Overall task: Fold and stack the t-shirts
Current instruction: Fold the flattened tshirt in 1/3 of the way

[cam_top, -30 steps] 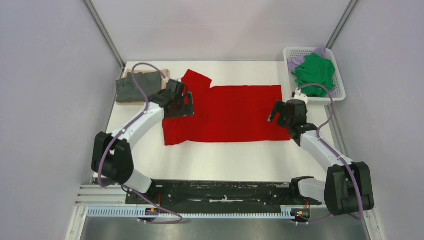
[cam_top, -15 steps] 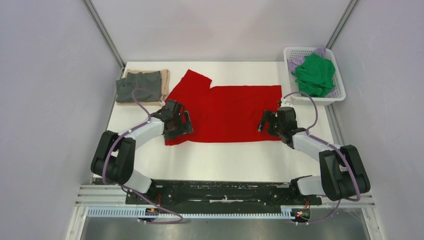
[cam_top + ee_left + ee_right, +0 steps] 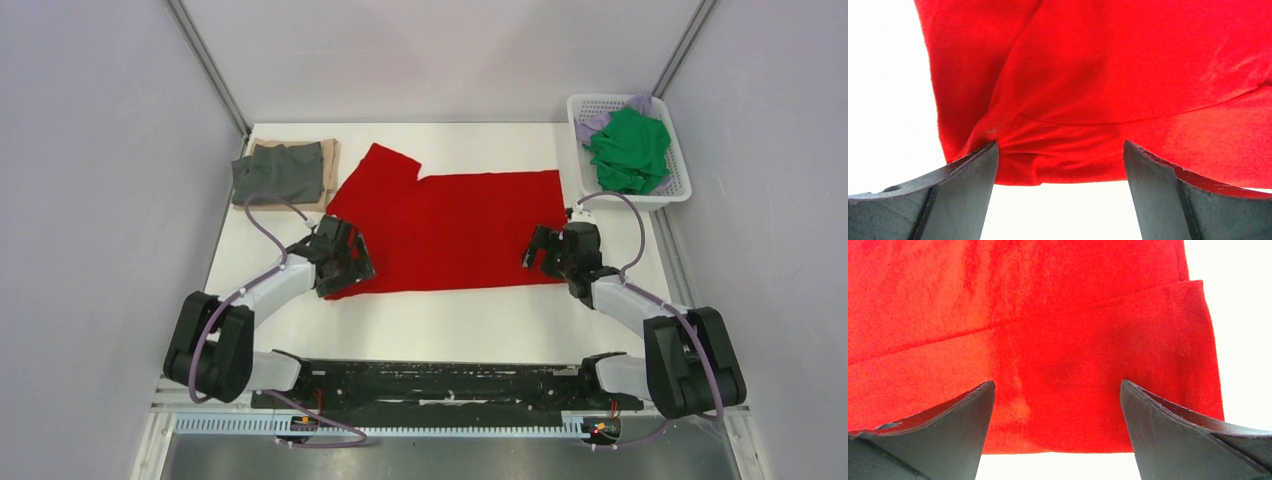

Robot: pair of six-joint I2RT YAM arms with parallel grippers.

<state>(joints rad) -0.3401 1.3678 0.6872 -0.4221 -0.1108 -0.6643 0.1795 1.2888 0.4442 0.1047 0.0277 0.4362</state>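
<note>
A bright red t-shirt [image 3: 450, 225] lies partly folded across the middle of the white table [image 3: 450, 325], one sleeve pointing to the far left. My left gripper [image 3: 345, 265] hangs open low over the shirt's near left corner. In the left wrist view its jaws [image 3: 1060, 145] straddle the bunched red hem [image 3: 1048, 165] without closing on it. My right gripper [image 3: 545, 255] is open over the near right corner. In the right wrist view its jaws [image 3: 1057, 382] frame the flat red cloth [image 3: 1048, 315] and its near edge.
A folded dark grey t-shirt [image 3: 280, 172] lies on a tan one [image 3: 331, 165] at the far left. A white lattice basket [image 3: 662, 197] at the far right holds a green shirt [image 3: 630, 150] and a pale lilac one [image 3: 592, 125]. Grey walls close in both sides.
Both arms have drawn back toward the near edge and lowered, going from above the shirt's sides to its two near corners. Both grippers stayed open. The shirt has barely shifted.
</note>
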